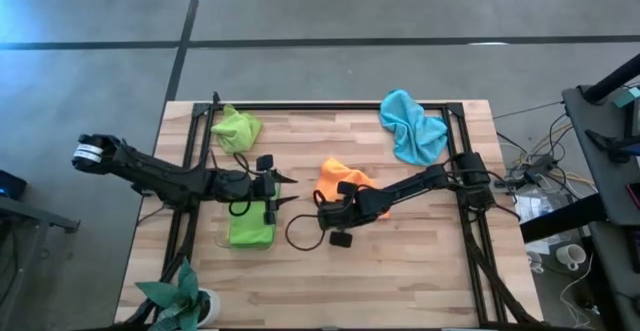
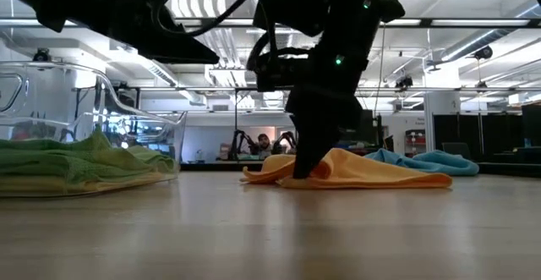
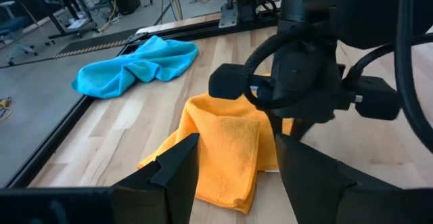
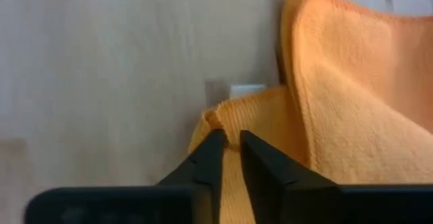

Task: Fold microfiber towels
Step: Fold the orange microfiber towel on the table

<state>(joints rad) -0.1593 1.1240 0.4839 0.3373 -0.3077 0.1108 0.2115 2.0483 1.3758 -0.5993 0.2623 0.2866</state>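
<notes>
The right gripper (image 4: 230, 158) pinches narrow on an edge of the half-folded soft orange microfiber towel (image 1: 340, 179) directly beneath it. Beside the idle, open left gripper (image 1: 277, 189), a green towel looks finished in the clear tray (image 1: 222, 239). Beyond, the crumpled light blue towel (image 1: 412, 126) and lime green towel (image 1: 236, 128) await folding.

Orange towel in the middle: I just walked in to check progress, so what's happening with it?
The right gripper is down on the orange towel at mid-table, its jaws nearly shut, pinching an edge. The left gripper hangs open beside it. A folded green towel lies in a clear tray. The lime towel and blue towel lie crumpled at the back.
</notes>
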